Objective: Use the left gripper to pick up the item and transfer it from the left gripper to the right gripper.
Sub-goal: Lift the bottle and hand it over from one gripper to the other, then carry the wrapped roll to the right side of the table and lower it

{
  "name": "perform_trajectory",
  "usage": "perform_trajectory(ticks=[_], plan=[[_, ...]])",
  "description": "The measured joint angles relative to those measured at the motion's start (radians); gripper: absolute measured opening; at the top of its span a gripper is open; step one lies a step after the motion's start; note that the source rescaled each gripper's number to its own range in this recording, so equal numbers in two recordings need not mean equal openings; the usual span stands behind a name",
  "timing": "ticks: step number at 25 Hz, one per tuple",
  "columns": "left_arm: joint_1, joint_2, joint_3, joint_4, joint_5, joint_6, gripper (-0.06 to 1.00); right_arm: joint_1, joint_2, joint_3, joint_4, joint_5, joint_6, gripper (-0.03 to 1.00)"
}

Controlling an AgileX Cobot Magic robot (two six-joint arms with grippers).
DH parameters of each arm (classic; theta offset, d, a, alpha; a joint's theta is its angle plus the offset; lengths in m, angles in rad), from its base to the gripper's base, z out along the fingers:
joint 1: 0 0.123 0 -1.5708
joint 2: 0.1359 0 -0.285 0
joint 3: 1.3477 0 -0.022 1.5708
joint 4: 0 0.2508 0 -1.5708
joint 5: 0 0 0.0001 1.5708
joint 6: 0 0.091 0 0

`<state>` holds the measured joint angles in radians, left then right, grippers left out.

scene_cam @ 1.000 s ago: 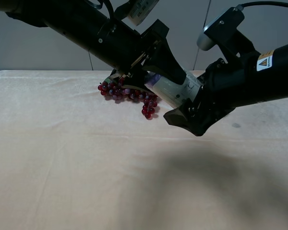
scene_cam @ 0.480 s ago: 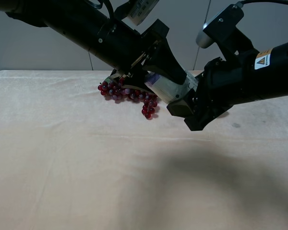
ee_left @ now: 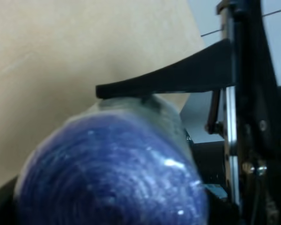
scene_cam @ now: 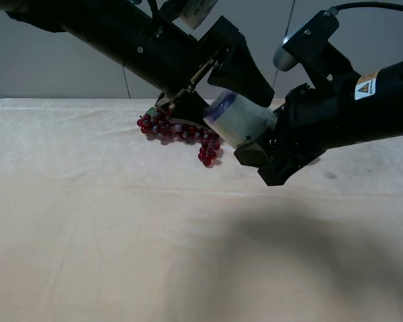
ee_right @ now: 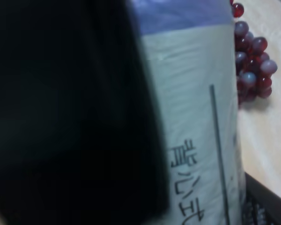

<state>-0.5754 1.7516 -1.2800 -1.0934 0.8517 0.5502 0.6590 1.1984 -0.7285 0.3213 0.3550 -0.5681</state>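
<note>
The item, a white roll (scene_cam: 240, 122) with a purple-blue end, hangs in the air above the table between both grippers. My right gripper (scene_cam: 258, 139) is shut on its far end; a black finger (ee_right: 61, 117) lies along the roll's label (ee_right: 192, 93) in the right wrist view. My left gripper (scene_cam: 228, 107) is open around the roll's near end, with its upper finger (scene_cam: 252, 77) above the roll. In the left wrist view the roll's purple end (ee_left: 112, 173) fills the lower left of the frame, and one finger (ee_left: 178, 77) lies just over it.
A dark red grape bunch (scene_cam: 178, 129) lies on the cream tablecloth (scene_cam: 87, 235) under the left arm and also shows in the right wrist view (ee_right: 253, 61). A pale green piece (scene_cam: 152, 109) peeks out behind the grapes.
My right gripper closed on the roll's end. My left gripper's jaws then spread, and its upper finger lifted off the roll, showing more of it.
</note>
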Motion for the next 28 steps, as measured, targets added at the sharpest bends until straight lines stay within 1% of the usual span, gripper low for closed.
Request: perform_trajectory(ticks=[1, 2, 4, 6, 8, 10, 14, 17, 20, 21, 26, 28], plan=[[0.000, 0.000, -0.001, -0.001, 0.003, 0.000, 0.88, 0.000, 0.000, 0.000, 0.000, 0.005, 0.000, 0.02], [0.000, 0.000, -0.001, -0.001, 0.004, 0.000, 0.93, 0.000, 0.000, 0.000, -0.001, 0.005, 0.000, 0.01], [0.000, -0.010, -0.001, 0.004, 0.004, 0.000, 0.97, 0.000, 0.000, 0.000, -0.001, 0.006, 0.000, 0.01], [0.007, -0.030, -0.001, 0.020, 0.004, 0.000, 0.99, 0.000, 0.000, 0.000, 0.000, 0.005, 0.000, 0.01], [0.024, -0.063, -0.001, 0.055, 0.005, -0.010, 1.00, 0.000, 0.000, 0.000, 0.000, 0.004, 0.000, 0.01], [0.059, -0.103, -0.002, 0.094, 0.005, -0.034, 1.00, 0.000, 0.001, 0.000, 0.000, 0.006, 0.000, 0.01], [0.143, -0.207, -0.002, 0.196, 0.028, -0.098, 1.00, 0.000, 0.001, 0.000, -0.001, 0.006, 0.000, 0.01], [0.208, -0.303, -0.002, 0.292, 0.061, -0.152, 1.00, 0.000, 0.001, 0.000, -0.001, 0.006, 0.000, 0.01], [0.261, -0.414, -0.004, 0.422, 0.108, -0.231, 1.00, 0.000, 0.001, 0.000, -0.001, 0.006, 0.000, 0.01], [0.273, -0.454, -0.005, 0.477, 0.125, -0.255, 1.00, 0.000, 0.001, 0.000, -0.001, 0.006, 0.000, 0.01], [0.279, -0.644, -0.005, 0.765, 0.203, -0.413, 1.00, 0.000, 0.001, 0.000, -0.001, 0.006, 0.000, 0.01], [0.279, -0.722, 0.008, 0.857, 0.218, -0.462, 1.00, 0.000, 0.001, 0.000, -0.001, 0.007, 0.000, 0.01]])
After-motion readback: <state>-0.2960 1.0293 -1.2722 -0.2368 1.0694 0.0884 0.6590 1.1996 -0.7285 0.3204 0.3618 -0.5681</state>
